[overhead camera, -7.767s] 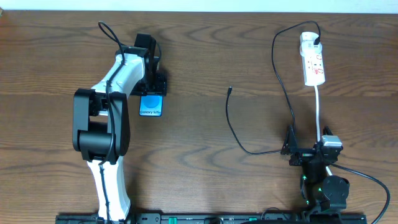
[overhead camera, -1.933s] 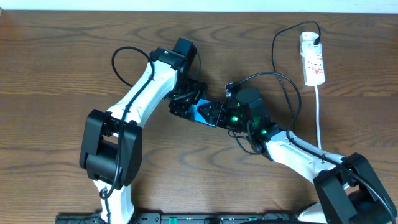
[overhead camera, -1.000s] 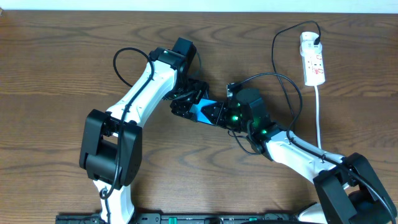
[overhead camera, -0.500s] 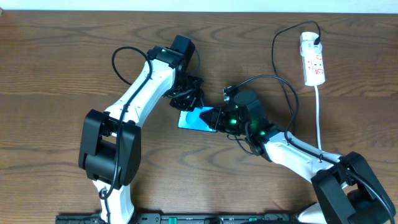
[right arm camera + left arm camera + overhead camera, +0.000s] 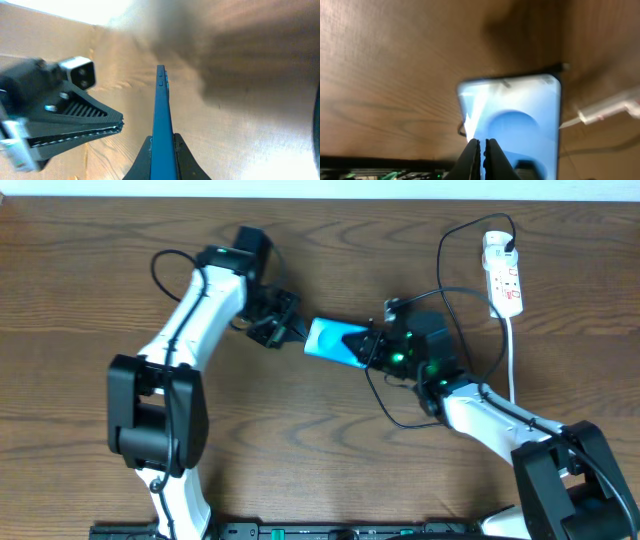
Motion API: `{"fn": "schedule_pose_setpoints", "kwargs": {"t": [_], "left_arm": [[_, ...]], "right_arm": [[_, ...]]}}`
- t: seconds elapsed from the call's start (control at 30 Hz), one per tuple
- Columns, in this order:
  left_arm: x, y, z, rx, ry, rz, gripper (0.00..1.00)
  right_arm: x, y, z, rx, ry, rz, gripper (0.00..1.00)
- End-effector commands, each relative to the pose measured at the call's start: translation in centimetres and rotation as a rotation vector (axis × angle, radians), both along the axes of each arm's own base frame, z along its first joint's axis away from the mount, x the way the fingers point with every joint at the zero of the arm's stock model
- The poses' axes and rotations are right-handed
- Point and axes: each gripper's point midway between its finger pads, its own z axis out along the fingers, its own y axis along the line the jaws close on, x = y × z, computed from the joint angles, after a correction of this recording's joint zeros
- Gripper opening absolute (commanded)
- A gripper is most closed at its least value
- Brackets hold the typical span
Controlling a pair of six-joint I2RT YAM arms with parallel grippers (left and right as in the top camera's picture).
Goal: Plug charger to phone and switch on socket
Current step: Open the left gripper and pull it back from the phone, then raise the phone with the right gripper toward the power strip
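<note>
Centre of the wooden surface [image 5: 90, 250]: the right claw [image 5: 366, 350] is clamped on the right-hand end of the phone [image 5: 330, 338]. Its fingers pinch the slim body across its thickness, so the right wrist view shows the phone [image 5: 160, 110] edge-on, rising straight out of the claw [image 5: 162, 146]. From overhead the blue screen looks tilted rather than lying flat. The grip appears meant to steady the handset and leave its other short end free.

The left claw [image 5: 294, 335] sits just left of that free end with its fingers pressed together on nothing. Its own camera shows the closed tips [image 5: 481, 148] against the lit screen [image 5: 520, 115]. It would have to open before it could take anything.

The charger [image 5: 441, 260] runs as a thin black cable from the socket [image 5: 503, 280] at the far right, then trails down past the right arm. Where its plug tip lies cannot be made out, and no cable is clearly seated in the phone. The socket stands well apart from both claws, so by this evidence plugging in and switching on both remain to be done.
</note>
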Motion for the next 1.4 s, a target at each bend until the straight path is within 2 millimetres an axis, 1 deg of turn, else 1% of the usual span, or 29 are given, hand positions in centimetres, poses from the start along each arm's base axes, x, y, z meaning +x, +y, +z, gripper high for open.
{"fn": "schedule_pose_setpoints", "kwargs": {"t": [0.0,0.07,0.13,0.23,0.3,0.43,0.53,0.67,0.8,0.93,0.97,1.03,1.1,1.13,1.17,1.23,1.27,1.37], "left_arm": [[0.7,0.3,2.5,-0.168,-0.13,-0.116,0.07],[1.3,0.2,4.4,-0.316,-0.227,-0.17,0.07],[2.2,0.1,6.2,-0.43,-0.314,-0.188,0.07],[2.8,-0.5,8.8,-0.589,-0.434,-0.231,0.07],[2.9,-0.8,9.9,-0.65,-0.494,-0.264,0.07],[2.6,-1.4,10.0,-0.659,-0.519,-0.298,0.08],[2.3,-2.1,10.0,-0.663,-0.523,-0.321,0.07],[1.8,-3.1,10.0,-0.669,-0.556,-0.374,0.08],[1.4,-3.7,9.9,-0.669,-0.55,-0.39,0.08],[1.5,-3.7,9.6,-0.648,-0.55,-0.395,0.17],[1.6,-3.6,9.3,-0.63,-0.55,-0.396,0.25],[1.7,-3.5,8.8,-0.601,-0.548,-0.397,0.46],[1.9,-3.2,8.3,-0.562,-0.546,-0.398,0.54],[2.0,-3.1,7.9,-0.538,-0.546,-0.4,0.64],[2.1,-2.9,7.5,-0.508,-0.545,-0.402,0.71],[2.4,-2.8,7.1,-0.483,-0.557,-0.407,0.76],[2.5,-2.9,7.2,-0.483,-0.568,-0.412,0.8],[3.0,-3.0,7.4,-0.485,-0.606,-0.425,0.86]], "right_arm": [[0.8,-0.4,2.8,0.059,-0.075,0.045,0.01],[1.1,-1.2,3.5,0.078,-0.087,0.038,0.01],[1.4,-1.9,4.3,0.093,-0.091,0.019,0.01],[1.9,-2.7,5.7,0.122,-0.101,-0.014,0.01],[2.1,-2.8,6.9,0.149,-0.12,-0.025,0.01],[2.4,-2.7,8.9,0.214,-0.149,-0.042,0.01],[2.6,-2.7,9.7,0.239,-0.166,-0.046,0.01],[2.8,-2.7,10.3,0.259,-0.182,-0.054,0.01],[2.9,-2.7,10.7,0.263,-0.189,-0.055,0.01],[3.2,-2.9,11.0,0.266,-0.195,-0.061,0.01],[3.3,-3.1,11.0,0.266,-0.196,-0.064,0.01],[3.4,-3.3,11.0,0.265,-0.196,-0.07,0.01],[3.4,-3.4,11.0,0.266,-0.196,-0.07,0.01],[3.4,-3.5,11.1,0.266,-0.197,-0.071,0.01],[3.5,-3.5,11.1,0.265,-0.198,-0.074,0.01],[3.6,-3.7,11.1,0.265,-0.199,-0.079,0.01],[3.6,-3.7,11.1,0.266,-0.197,-0.08,0.01],[3.6,-3.7,11.1,0.273,-0.189,-0.085,0.01]]}}
